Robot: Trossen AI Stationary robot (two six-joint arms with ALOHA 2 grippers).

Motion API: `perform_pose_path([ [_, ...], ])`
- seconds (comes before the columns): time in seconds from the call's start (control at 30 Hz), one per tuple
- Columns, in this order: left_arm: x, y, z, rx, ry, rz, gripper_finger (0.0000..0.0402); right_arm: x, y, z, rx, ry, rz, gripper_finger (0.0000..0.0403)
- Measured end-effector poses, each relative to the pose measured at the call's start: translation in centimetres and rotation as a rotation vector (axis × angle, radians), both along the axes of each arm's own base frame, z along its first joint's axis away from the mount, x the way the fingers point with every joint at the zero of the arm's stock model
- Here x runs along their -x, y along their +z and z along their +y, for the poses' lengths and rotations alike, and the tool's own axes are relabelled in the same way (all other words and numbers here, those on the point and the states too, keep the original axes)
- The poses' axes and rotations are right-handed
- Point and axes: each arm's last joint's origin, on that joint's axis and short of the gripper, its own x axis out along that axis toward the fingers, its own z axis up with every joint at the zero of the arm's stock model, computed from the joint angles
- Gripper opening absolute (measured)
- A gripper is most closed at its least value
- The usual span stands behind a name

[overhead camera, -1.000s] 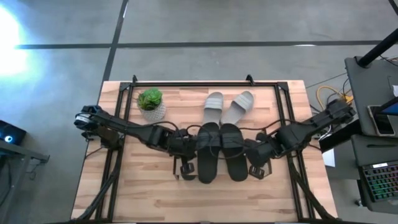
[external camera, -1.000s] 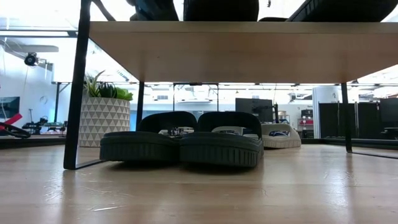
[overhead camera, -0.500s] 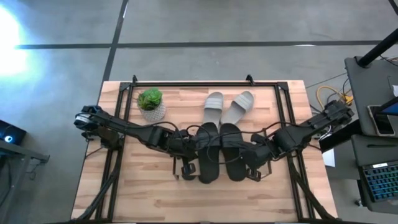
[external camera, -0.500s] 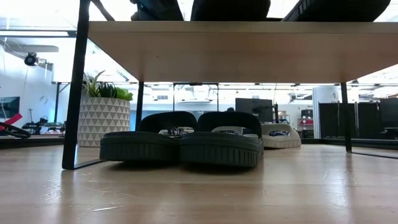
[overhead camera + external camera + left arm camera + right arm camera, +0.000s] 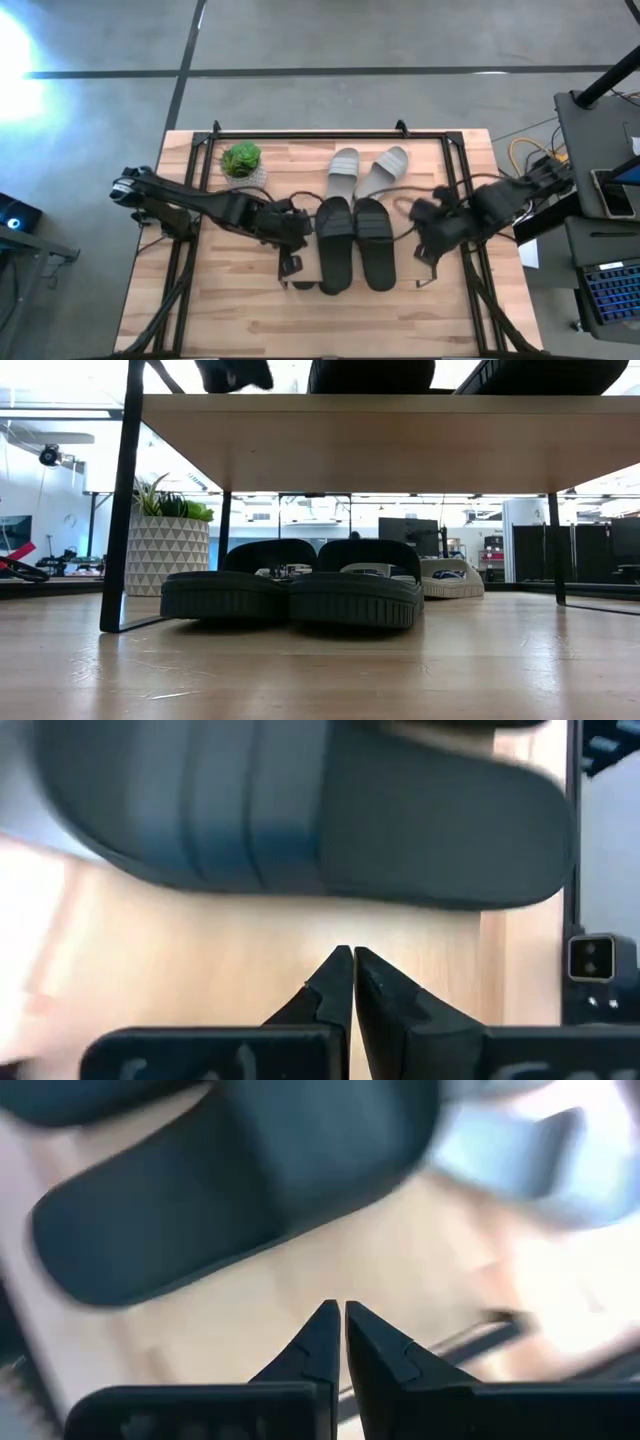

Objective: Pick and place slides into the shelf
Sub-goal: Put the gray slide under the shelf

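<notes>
Two black slides [image 5: 335, 245] [image 5: 372, 243] lie side by side, soles down, on the shelf's wooden top [image 5: 380, 445]. Two more dark slides [image 5: 225, 588] [image 5: 355, 590] rest on the table under the shelf. Two light grey slides [image 5: 345, 172] [image 5: 385, 172] lie on the table beyond it. My left gripper [image 5: 300, 232] hovers shut just left of the left black slide [image 5: 300, 820]. My right gripper [image 5: 425, 228] hovers shut to the right of the right black slide [image 5: 230, 1190]. Neither has anything between its fingers.
A small potted plant [image 5: 243, 165] stands at the far left of the table. The shelf's thin black side frames [image 5: 120, 510] stand on the tabletop. Black rails [image 5: 300, 136] run along the table's edges. Bare wood lies near the front edge.
Both grippers have risen and drawn away from the black slides on the shelf top, the left toward the table's left edge, the right toward its right edge, tipping as it went. Both stayed shut. Those two slides now lie slightly closer together; the others lie where they were.
</notes>
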Motion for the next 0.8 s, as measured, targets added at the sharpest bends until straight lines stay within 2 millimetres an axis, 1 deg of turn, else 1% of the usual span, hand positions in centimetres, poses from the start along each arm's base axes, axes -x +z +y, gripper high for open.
perform_pose_path([
  [0.1, 0.7, 2.0, 1.0, -0.089, 0.06, -0.085, 0.0, 1.0, 1.1, -1.2, 0.087, -0.029, -0.062, 0.0019],
  [0.17, 1.2, 3.1, 2.0, -0.157, 0.141, -0.135, 0.0007, 1.1, 1.3, -1.9, 0.142, -0.03, -0.082, 0.0035],
  [0.27, 2.0, 4.3, 3.8, -0.266, 0.21, -0.173, 0.0033, 1.0, 1.2, -3.2, 0.238, -0.021, -0.064, 0.0077],
  [0.37, 2.8, 5.2, 5.8, -0.376, 0.255, -0.186, 0.0071, 0.5, 0.8, -4.7, 0.339, -0.027, -0.026, 0.0128],
  [0.47, 3.1, 5.6, 8.0, -0.485, 0.263, -0.164, 0.0109, -0.3, 0.0, -6.8, 0.412, -0.078, 0.036, 0.0171],
  [0.53, 3.4, 5.8, 9.6, -0.535, 0.267, -0.14, 0.0129, -0.8, -0.7, -8.6, 0.359, -0.143, 0.082, 0.019],
  [0.6, 3.4, 5.8, 11.3, -0.564, 0.286, -0.116, 0.0142, -1.1, -1.4, -10.6, 0.263, -0.196, 0.124, 0.02],
  [0.73, 3.7, 5.5, 14.4, -0.573, 0.286, -0.075, 0.0149, -1.5, -2.7, -15.1, 0.188, -0.32, 0.121, 0.0203],
  [0.8, 3.6, 5.6, 15.6, -0.572, 0.283, -0.087, 0.015, -1.7, -3.3, -17.3, 0.161, -0.355, 0.105, 0.0203],
])
